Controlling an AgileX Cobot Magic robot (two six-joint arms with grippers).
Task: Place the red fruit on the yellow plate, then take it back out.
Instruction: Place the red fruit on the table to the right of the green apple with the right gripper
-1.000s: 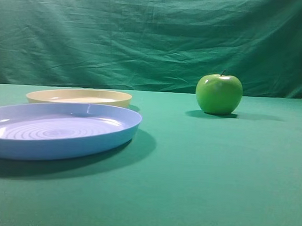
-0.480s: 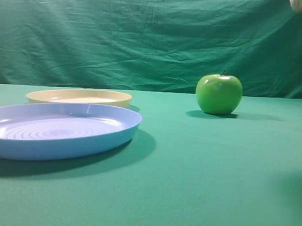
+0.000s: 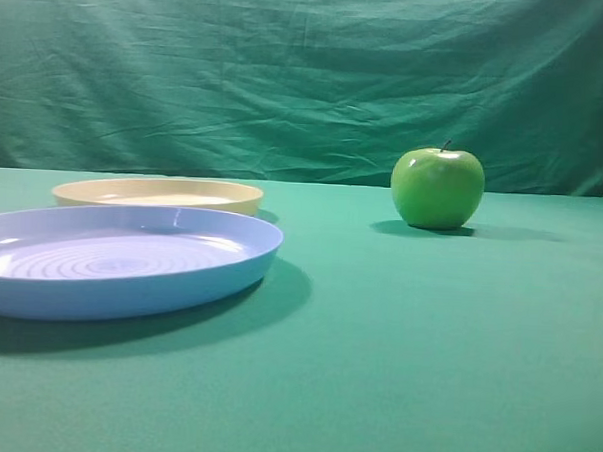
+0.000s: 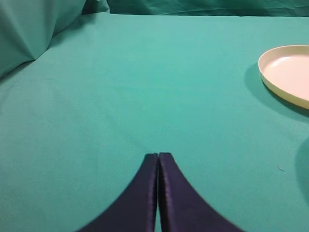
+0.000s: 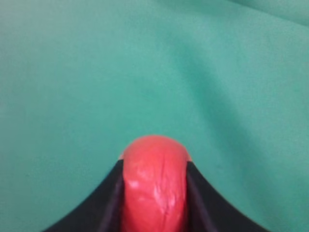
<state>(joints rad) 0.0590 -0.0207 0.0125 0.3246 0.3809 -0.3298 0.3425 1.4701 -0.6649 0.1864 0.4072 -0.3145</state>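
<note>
Clamped between the right gripper's [image 5: 153,193] dark fingers [image 5: 99,208] above the green cloth: the red fruit [image 5: 154,186] (glossy, creased skin). Pressed together, holding nothing: left gripper [image 4: 158,159], near the yellow plate [image 4: 270,77].

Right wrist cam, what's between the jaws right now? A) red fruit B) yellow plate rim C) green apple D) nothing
A: the right gripper has its dark jaws on either side of the red fruit, over bare green cloth; the green apple sits untouched on the table in the exterior high view.
</note>
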